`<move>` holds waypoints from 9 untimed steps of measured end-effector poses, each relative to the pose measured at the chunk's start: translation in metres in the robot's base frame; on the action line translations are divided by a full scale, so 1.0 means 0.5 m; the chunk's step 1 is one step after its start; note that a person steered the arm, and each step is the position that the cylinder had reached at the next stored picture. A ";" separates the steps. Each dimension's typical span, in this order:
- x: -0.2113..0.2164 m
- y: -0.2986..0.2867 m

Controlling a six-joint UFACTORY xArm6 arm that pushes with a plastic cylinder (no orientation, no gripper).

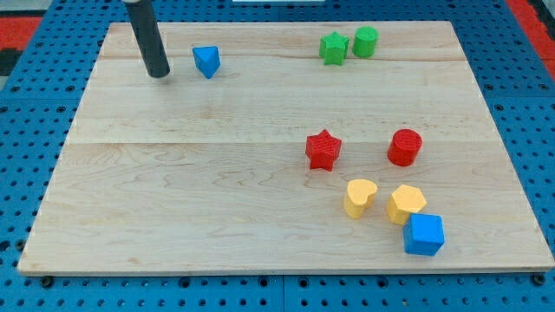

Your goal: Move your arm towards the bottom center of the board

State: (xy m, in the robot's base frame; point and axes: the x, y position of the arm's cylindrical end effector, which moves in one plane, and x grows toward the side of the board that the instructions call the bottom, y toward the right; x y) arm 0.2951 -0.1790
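My tip rests on the wooden board near its top left corner. The dark rod rises from it out of the view's top. A blue triangular block lies just to the tip's right, apart from it. A green star block and a green cylinder stand close together at the top right. A red star block and a red cylinder sit right of centre. A yellow heart block, a yellow hexagonal block and a blue cube cluster at the bottom right.
The board lies on a blue perforated table. A red patch of surface shows at the view's top left corner.
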 end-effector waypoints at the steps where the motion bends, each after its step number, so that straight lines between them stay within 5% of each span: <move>1: -0.007 0.149; 3: -0.001 0.412; 4: 0.054 0.223; 5: -0.030 0.100; 6: -0.094 0.209; 8: -0.030 0.455; 9: 0.143 0.455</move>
State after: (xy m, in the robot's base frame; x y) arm 0.3667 0.0484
